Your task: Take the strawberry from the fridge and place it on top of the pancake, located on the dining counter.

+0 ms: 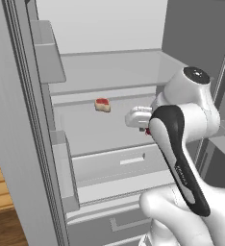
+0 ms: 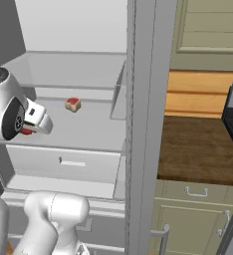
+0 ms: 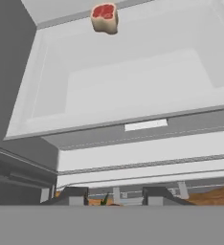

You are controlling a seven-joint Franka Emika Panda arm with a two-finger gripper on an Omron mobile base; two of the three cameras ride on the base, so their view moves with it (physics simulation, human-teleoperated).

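Base views give me the strawberry point(image 1: 147, 130) at my gripper point(image 3: 115, 197); hand view adds the pale block point(image 3: 104, 17) on the fridge point(image 3: 51, 95) shelf. Fingers' state: can't tell.

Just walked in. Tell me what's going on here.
The white robot arm is in front of the open light grey fridge. Its claw sits out in front of the glass shelf, with the tiny dark red strawberry between its finger tips. Whether the grip is firm, I cannot tell. A pale block with a red top lies further back on the same shelf, apart from the claw.
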